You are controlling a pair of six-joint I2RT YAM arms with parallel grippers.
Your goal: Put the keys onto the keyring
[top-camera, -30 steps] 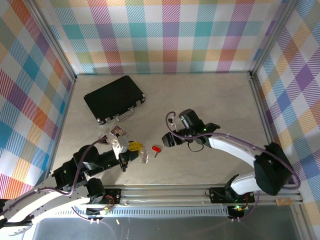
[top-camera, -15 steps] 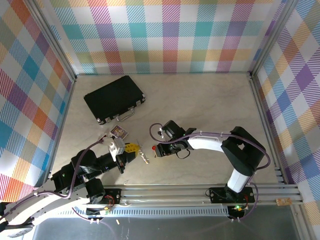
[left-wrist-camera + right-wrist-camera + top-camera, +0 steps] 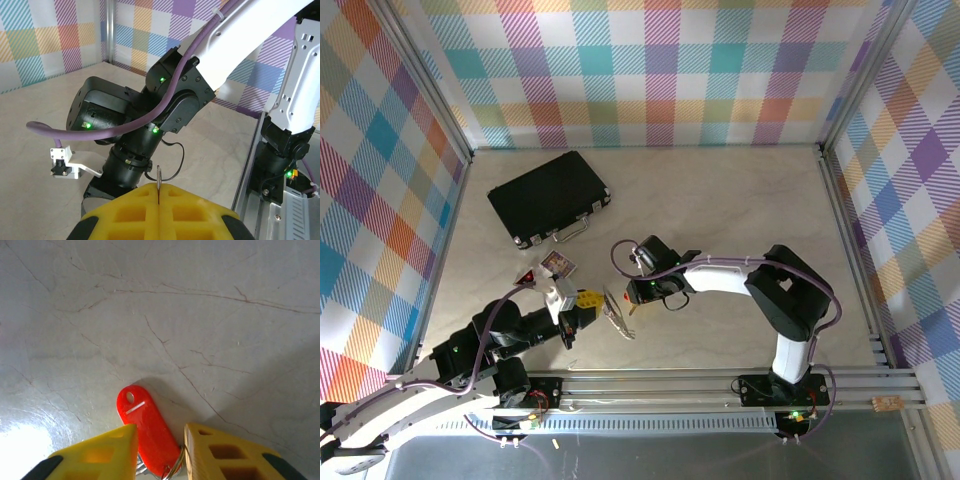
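The right tool (image 3: 160, 432) is closing in: over the last second it has been travelling left across the table (image 3: 740, 200) and is now straddling the keys (image 3: 145, 425), which are lying flat, jaws apart and narrowing, so pickup appears imminent, not done. The right arm (image 3: 730, 268) is folding back sharply at the elbow. The left tool (image 3: 158, 192) is pinching the keyring (image 3: 617, 316) just beside.

free: table (image 3: 740, 200) far half, centre to right | blocked: black case (image 3: 548, 198) far-left; right arm (image 3: 725, 277) across near middle
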